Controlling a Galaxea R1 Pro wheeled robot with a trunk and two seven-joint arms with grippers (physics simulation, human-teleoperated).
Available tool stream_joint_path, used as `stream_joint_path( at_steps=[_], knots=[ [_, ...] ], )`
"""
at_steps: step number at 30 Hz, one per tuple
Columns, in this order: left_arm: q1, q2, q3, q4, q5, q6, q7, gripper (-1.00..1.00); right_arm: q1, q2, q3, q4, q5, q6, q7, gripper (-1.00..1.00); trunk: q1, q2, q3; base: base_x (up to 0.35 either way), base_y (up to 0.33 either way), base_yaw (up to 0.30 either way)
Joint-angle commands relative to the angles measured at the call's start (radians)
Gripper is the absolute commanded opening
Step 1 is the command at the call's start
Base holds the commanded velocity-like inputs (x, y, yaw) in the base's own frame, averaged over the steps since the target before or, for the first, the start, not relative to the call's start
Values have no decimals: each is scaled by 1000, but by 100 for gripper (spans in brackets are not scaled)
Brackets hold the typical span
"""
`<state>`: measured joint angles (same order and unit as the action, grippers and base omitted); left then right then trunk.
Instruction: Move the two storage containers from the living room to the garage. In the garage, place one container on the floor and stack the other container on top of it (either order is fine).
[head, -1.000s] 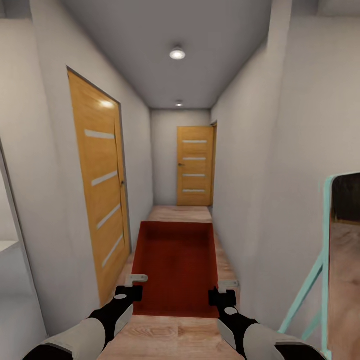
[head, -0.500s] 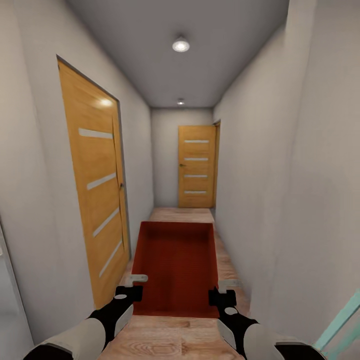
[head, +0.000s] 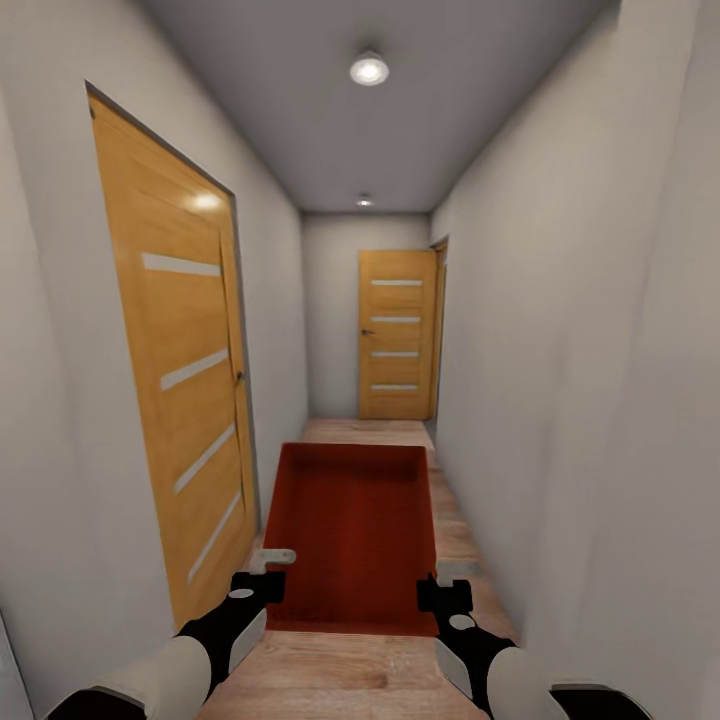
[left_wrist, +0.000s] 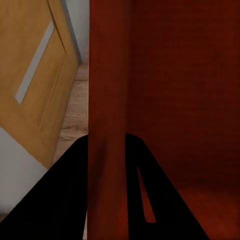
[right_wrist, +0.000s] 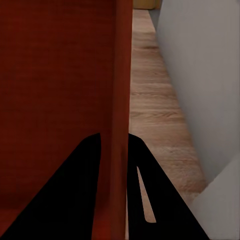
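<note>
One red-orange storage container (head: 350, 530) hangs in front of me above the wood-plank hallway floor, open side up and long axis pointing down the corridor. My left gripper (head: 262, 585) is shut on the container's left wall near its near corner. My right gripper (head: 440, 592) is shut on the right wall. In the left wrist view the red wall (left_wrist: 107, 100) runs between the two black fingers (left_wrist: 60, 200) of the left gripper (left_wrist: 107, 137). The right wrist view shows the other wall (right_wrist: 120, 75) pinched the same way by the right gripper (right_wrist: 114, 135).
I am in a narrow hallway with pale grey walls close on both sides. A shut orange-brown door (head: 180, 370) stands close on the left, another (head: 397, 335) at the far end. The light wood floor (head: 365, 432) runs ahead past the container. Round ceiling lights (head: 369, 68) shine overhead.
The camera has advanced down the hallway: the left door looms larger and the teal-framed mirror at the right has slid out of view. Both grippers keep the same hold on the container.
</note>
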<state>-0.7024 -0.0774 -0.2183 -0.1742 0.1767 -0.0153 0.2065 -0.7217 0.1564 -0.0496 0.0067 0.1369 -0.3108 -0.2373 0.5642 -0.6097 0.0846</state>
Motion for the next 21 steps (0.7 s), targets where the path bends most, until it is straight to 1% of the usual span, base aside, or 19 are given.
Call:
stream_joint_path(
  at_steps=[1,21],
  knots=[
    [0,19,21,4,13,-2,14,-100,-1,0,-18,-2,4,-27,-22,-100,1,0,0,322,30,0],
    [0,21,22,4,13,-2,14,-100,-1,0,-18,-2,4,-27,-22,-100,1,0,0,322,3,0]
  ],
)
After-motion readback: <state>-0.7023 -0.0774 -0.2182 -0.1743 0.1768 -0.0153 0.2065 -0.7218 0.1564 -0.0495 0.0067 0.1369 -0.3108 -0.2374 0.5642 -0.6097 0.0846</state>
